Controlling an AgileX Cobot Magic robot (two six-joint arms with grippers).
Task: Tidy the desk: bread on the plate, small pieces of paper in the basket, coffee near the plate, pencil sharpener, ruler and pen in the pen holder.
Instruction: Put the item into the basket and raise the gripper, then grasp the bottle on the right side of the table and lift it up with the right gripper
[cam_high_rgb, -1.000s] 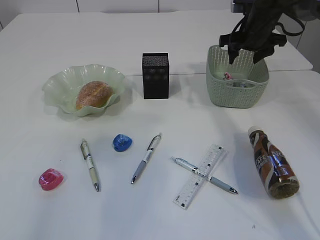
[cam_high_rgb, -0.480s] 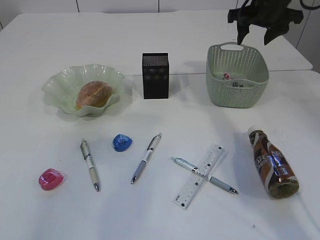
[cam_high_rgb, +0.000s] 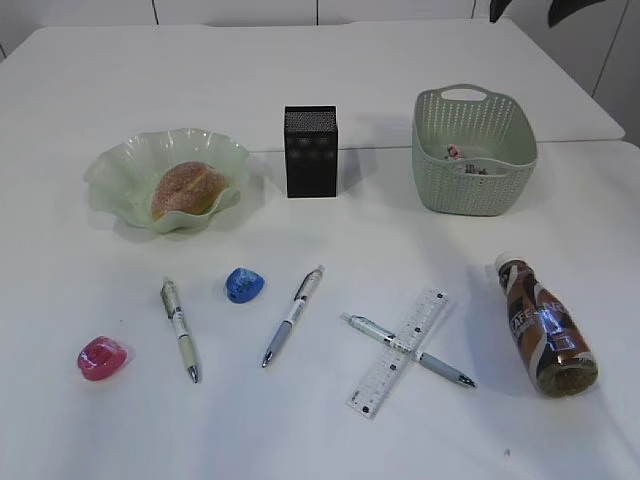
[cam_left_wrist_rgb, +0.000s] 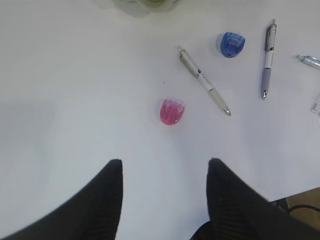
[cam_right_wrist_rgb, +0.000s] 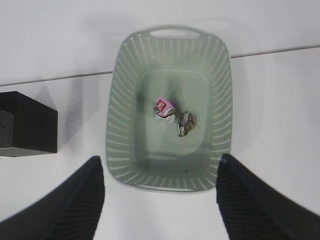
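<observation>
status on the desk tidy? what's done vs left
Done: bread sits on the plate; paper scraps lie in the basket. In hand: nothing, both end effectors are open and empty. Left: coffee lies far from the plate; three pens, ruler, blue and pink sharpeners are outside the pen holder.

**My desk, item by item, around the pen holder**

The pen holder (cam_high_rgb: 311, 151), a black mesh square cup, is standing upright on my white desk (cam_high_rgb: 120, 430). Left of it, the sugar-dusted bread (cam_high_rgb: 187, 189) is sitting in the ruffled pale green plate (cam_high_rgb: 115, 165). Right of it, the sage-green basket (cam_high_rgb: 474, 185) is holding small crumpled paper pieces (cam_right_wrist_rgb: 172, 115). Nearer the camera than the holder, three pens are lying flat: one (cam_high_rgb: 180, 329), another (cam_high_rgb: 293, 315), and a third (cam_high_rgb: 410, 351) crossing the clear ruler (cam_high_rgb: 399, 350). A blue sharpener (cam_high_rgb: 244, 285) and a pink one (cam_high_rgb: 102, 358) are resting there too. Far right, the brown coffee (cam_high_rgb: 543, 325) is lying on its side.
</observation>
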